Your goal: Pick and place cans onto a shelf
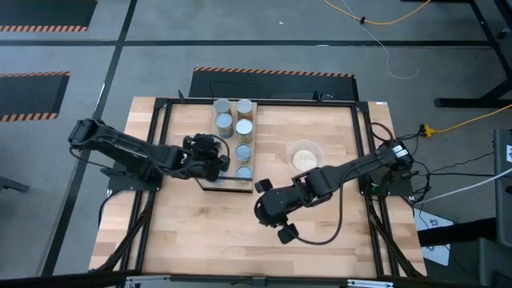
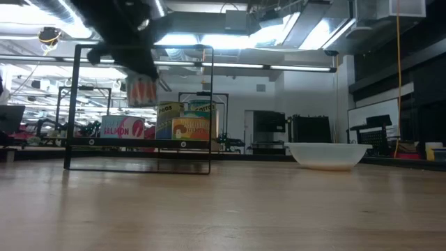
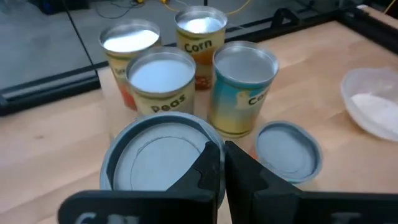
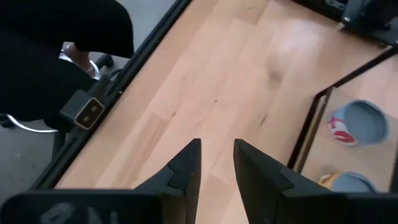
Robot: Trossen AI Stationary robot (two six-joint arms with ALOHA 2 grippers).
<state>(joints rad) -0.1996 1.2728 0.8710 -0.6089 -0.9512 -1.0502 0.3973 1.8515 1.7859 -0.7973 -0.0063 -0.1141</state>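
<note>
left gripper (image 3: 222, 163): pressed together over round silver-topped tin cans (image 3: 161, 78) | right gripper (image 4: 216, 163): fingers apart, above wooden table (image 1: 200, 232)

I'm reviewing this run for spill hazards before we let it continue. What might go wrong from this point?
1. The left gripper, shut on the rim of a can, holds it up in the air; lowering could knock that can into the Peas can right behind it.
2. The cans stand packed together on the shelf, so one bump may topple several.
3. The bowl sits near the right arm's path.
</note>
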